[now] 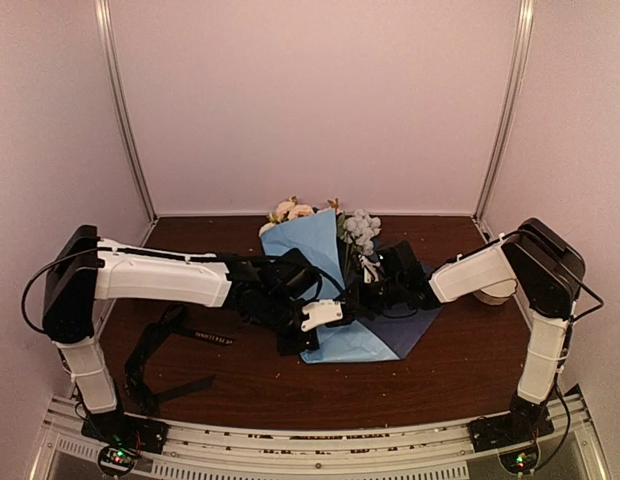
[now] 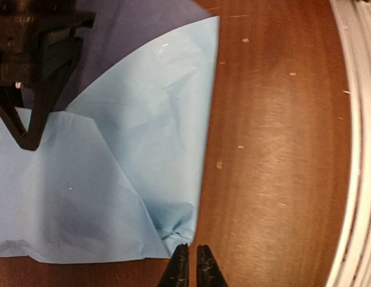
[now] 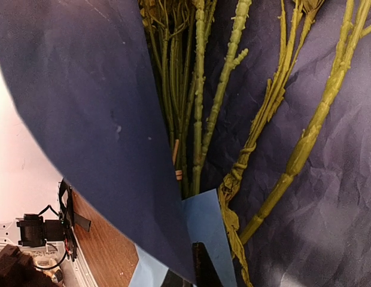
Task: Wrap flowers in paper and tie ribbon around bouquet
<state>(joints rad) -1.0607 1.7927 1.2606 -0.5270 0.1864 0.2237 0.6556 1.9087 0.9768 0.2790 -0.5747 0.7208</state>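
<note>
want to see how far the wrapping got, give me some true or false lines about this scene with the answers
1. The ribbon is tied round the paper. False: the ribbon lies loose on the table, left of the paper.
2. Flower heads stick out past the paper's far edge. True.
3. The paper hides every stem. False: green stems lie bare on its dark blue side.
4. The right hand is closed. True.
</note>
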